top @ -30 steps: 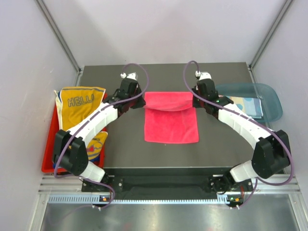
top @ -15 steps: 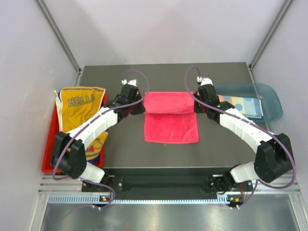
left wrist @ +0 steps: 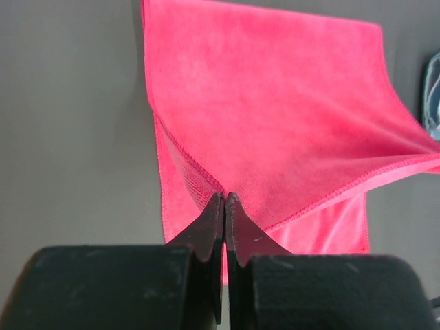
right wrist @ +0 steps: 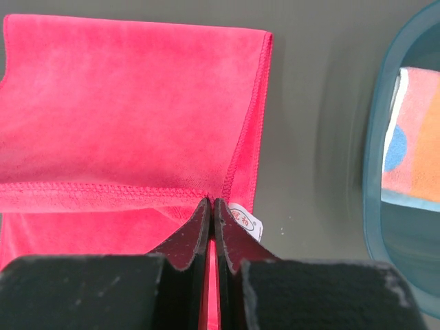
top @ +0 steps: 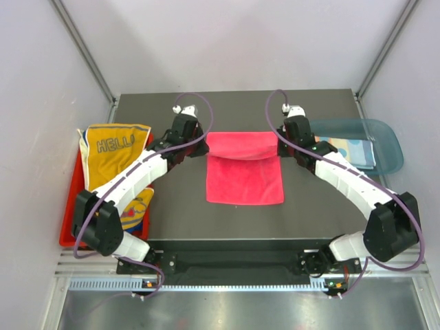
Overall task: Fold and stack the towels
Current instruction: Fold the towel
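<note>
Pink towel (top: 245,180) is lying mid-frame on the bench (top: 179,223), its upper edge lifted and doubled over. Left pincer (left wrist: 225,201) and right pincer (right wrist: 211,203) are both clamping fully shut on that edge's corners.

Risk — thin pinch slipping, or uneven pull skewing the fold.

Room: bare bench showing below the towel. Teal bin (top: 388,141) is sitting close at right, red tray (top: 67,237) w/ yellow towel (top: 113,148) at left.

White arms (top: 141,170), black joints (top: 103,221) and grippers (left wrist: 225,199) (thin purple cables (top: 196,95)).

Plush pink towel (left wrist: 275,117) with stitched hem; matt grey table (top: 316,213); translucent glossy plastic bin (right wrist: 399,227).
</note>
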